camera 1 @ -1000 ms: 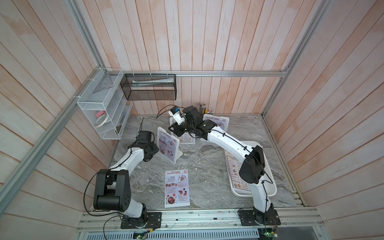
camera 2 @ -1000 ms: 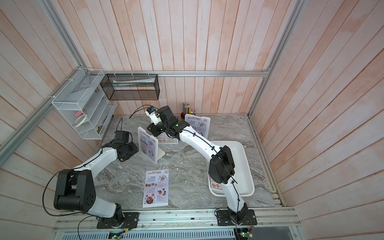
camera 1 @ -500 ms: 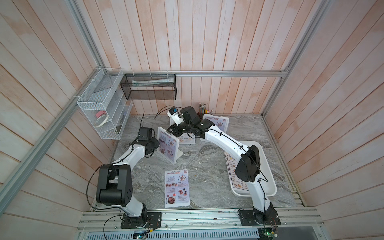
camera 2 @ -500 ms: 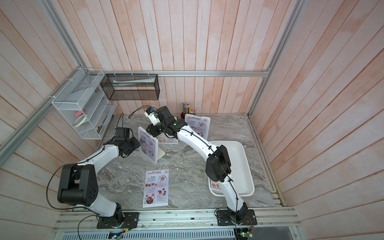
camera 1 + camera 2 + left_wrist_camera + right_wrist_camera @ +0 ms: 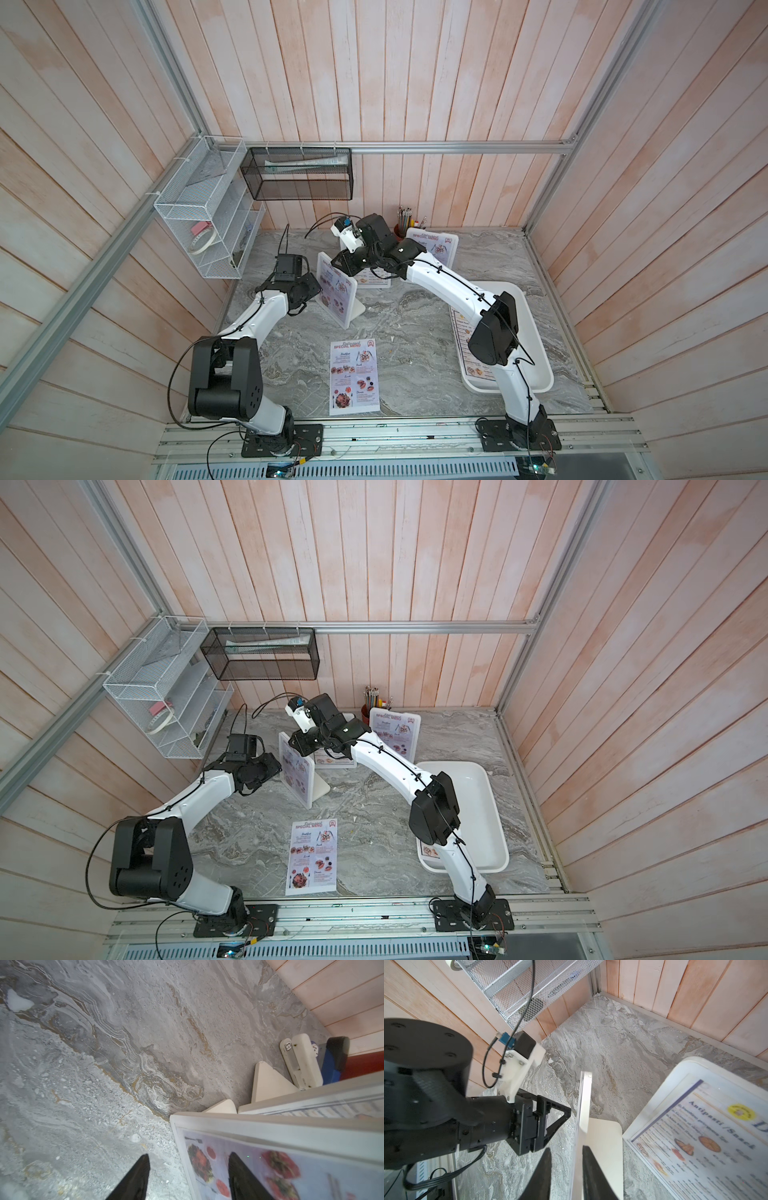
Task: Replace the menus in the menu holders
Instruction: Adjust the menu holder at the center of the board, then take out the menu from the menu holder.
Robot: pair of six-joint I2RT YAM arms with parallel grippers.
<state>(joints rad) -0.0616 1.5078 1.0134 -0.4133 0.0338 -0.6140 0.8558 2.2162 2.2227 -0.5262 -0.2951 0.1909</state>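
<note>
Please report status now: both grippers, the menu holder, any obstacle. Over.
Left gripper open, by the menu holder. Right gripper astride its upper edge, grip unclear. Loose menu flat on table, apart.

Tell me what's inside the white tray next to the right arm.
A printed menu sheet lies flat in the tray. The right arm covers much of it, so its heading and any sheets beneath are hidden.

Left gripper (image 5: 189,1155) rising slightly in both top views beside the menu holder (image 5: 353,307) left of centre, its jaws spreading wider, right arm's elbow (image 5: 494,332) edging leftward.
</note>
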